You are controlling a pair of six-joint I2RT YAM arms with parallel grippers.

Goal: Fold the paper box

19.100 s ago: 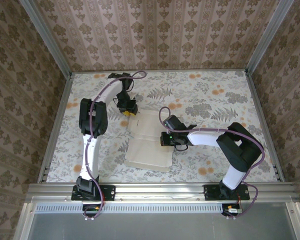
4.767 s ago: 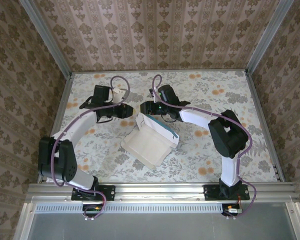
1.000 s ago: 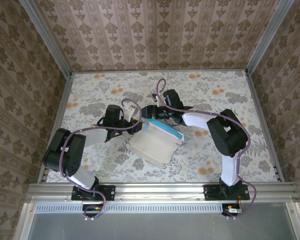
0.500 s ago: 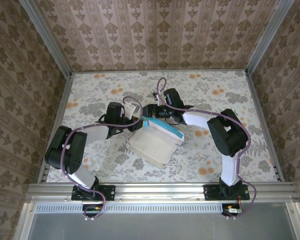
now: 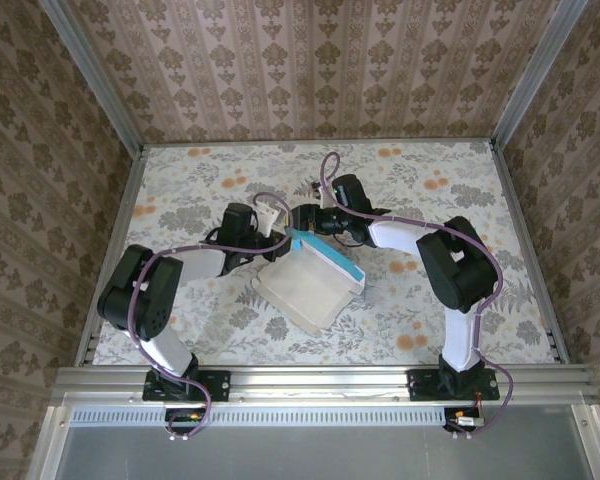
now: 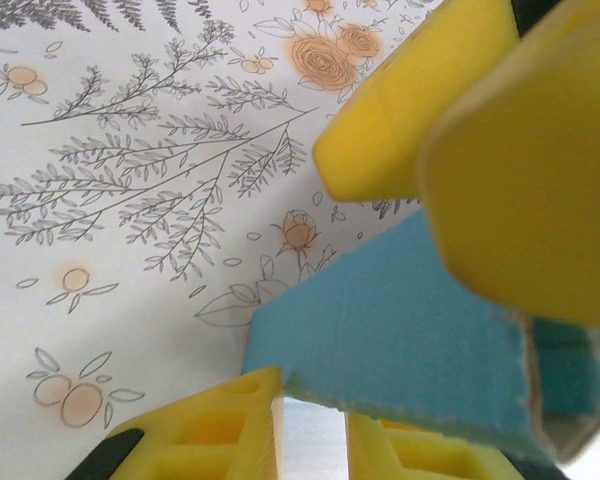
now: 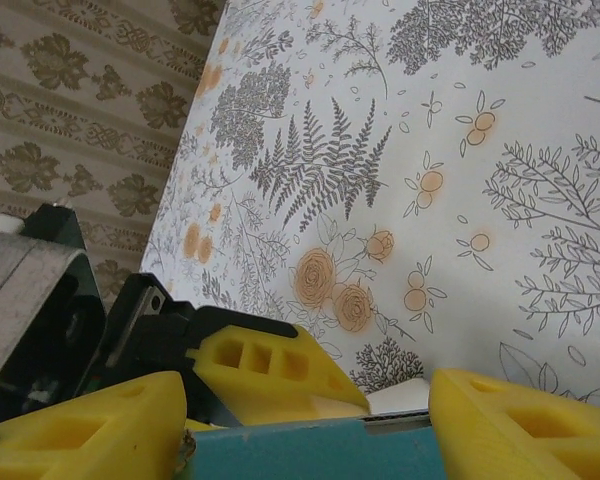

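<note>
Diffuse overhead light, bright and even. Top view sharp, with a soft shadow beside the paper box [image 5: 305, 290]. Left wrist view: the nearest yellow fingers [image 6: 520, 170] are blurred, apparently too close to focus. Right wrist view: table [image 7: 500, 120] print crisp, far wallpaper [image 7: 90, 60] softer.

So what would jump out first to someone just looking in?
The half-folded paper box at mid-table, off-white inside with a turquoise far flap raised. Both hands, yellow-fingered, crowd that flap's far-left corner: the left hand from the left, the right hand from the far side.
</note>
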